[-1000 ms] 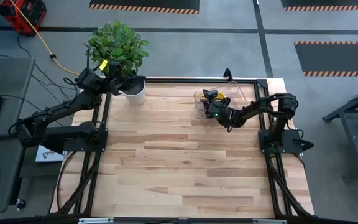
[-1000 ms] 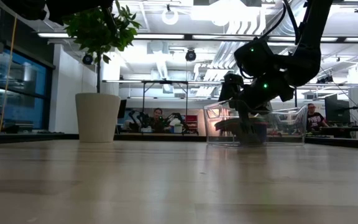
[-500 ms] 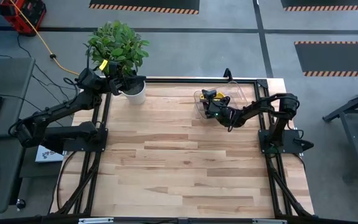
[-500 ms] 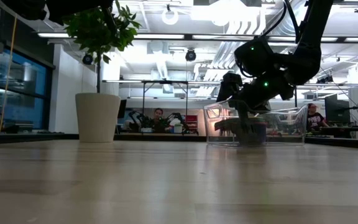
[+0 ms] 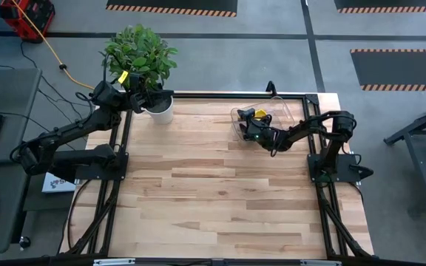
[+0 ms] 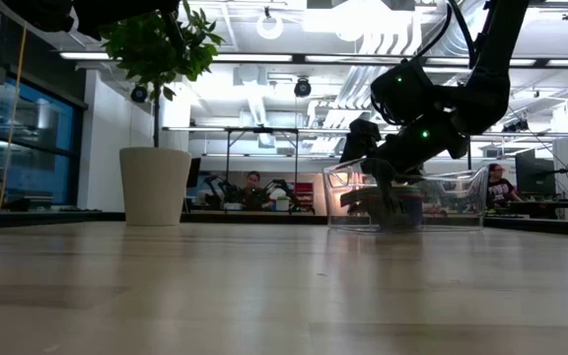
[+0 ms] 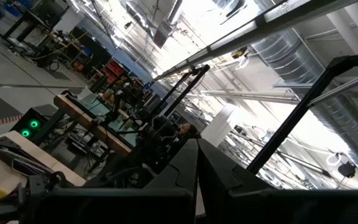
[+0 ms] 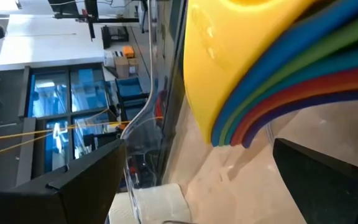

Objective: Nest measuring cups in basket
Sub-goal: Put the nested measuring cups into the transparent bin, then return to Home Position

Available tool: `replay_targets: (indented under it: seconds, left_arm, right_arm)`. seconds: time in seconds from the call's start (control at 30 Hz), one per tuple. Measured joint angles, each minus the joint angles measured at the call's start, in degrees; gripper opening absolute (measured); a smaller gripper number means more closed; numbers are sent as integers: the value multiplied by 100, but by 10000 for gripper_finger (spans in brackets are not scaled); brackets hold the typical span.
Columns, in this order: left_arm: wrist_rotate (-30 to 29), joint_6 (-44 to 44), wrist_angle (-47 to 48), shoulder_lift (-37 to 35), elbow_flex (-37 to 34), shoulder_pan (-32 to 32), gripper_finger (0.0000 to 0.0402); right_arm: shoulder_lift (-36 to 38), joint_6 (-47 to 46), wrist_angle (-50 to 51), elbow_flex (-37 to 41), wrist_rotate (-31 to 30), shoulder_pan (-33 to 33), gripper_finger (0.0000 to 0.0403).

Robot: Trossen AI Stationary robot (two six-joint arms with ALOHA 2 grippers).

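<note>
The clear basket (image 5: 272, 118) stands at the table's (image 5: 220, 199) far right. Its walls and the right arm hide most of its contents from above; only a yellow measuring cup (image 5: 261, 114) shows. The right wrist view shows a nested stack of measuring cups (image 8: 272, 74), yellow outermost with blue, green, red and purple handle edges layered against it; its far end is cut off. The right gripper (image 5: 248, 124) reaches into the basket, fingers (image 8: 73, 180) spread wide, the stack just ahead between them, untouched as far as visible. The left gripper (image 5: 140, 97) hangs by the white plant pot (image 5: 160, 112), fingers pressed together, holding nothing.
</note>
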State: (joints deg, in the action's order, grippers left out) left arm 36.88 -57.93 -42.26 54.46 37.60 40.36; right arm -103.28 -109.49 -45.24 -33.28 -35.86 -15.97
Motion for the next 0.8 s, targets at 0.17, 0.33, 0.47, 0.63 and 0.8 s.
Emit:
replay_targets:
  seconds: [0.17, 0.33, 0.47, 0.63, 0.8]
  left_arm:
    - [0, 0, 0, 0, 1, 0, 0]
    - [0, 0, 0, 0, 1, 0, 0]
    - [-2, 0, 0, 0, -1, 0, 0]
    - [-1, 1, 0, 0, 0, 0, 0]
    - [-2, 0, 0, 0, 1, 0, 0]
  right_arm:
    - [0, 2, -2, 0, 18, 0, 399]
    - [0, 2, -4, 0, 197, -2, 399]
    - [0, 2, -1, -2, 184, -2, 399]
    - [0, 2, 34, -17, 140, -16, 399]
    - [0, 156, 361, -327, 314, -117, 399]
